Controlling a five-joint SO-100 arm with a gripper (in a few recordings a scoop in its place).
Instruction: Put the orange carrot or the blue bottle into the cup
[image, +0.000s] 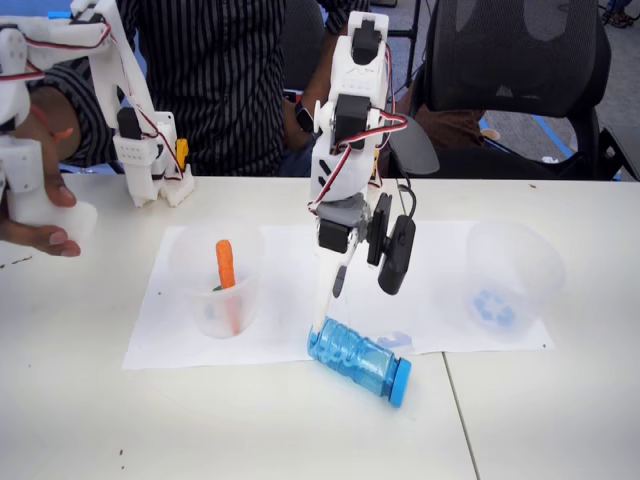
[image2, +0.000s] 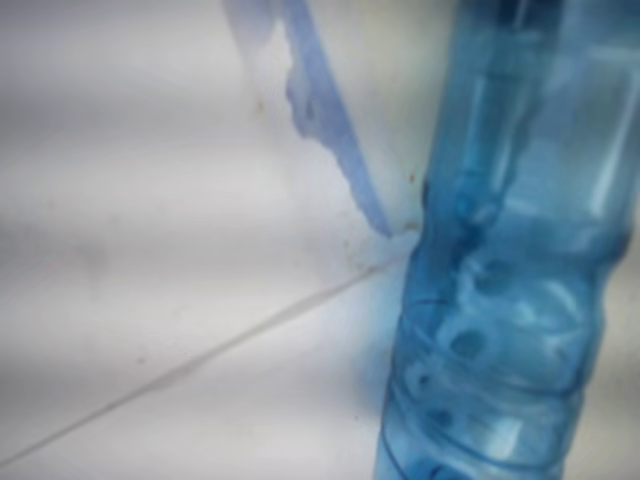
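White paper sheet (image: 290, 340) on table (image: 550, 420); 2nd cup (image: 215, 280), chair (image: 510, 60) behind.

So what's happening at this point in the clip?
The robot's gripper is down at the base end of the blue bottle, which lies on its side at the front edge of the white paper sheet. Whether the bottle is gripped can't be told. The orange carrot already stands in the translucent cup on the left. The cup with the blue symbol, on the right in the fixed view, has nothing in it.

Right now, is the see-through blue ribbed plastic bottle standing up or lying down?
Lying down. The see-through blue ribbed plastic bottle rests on its side on the white table, solid blue cap pointing right.
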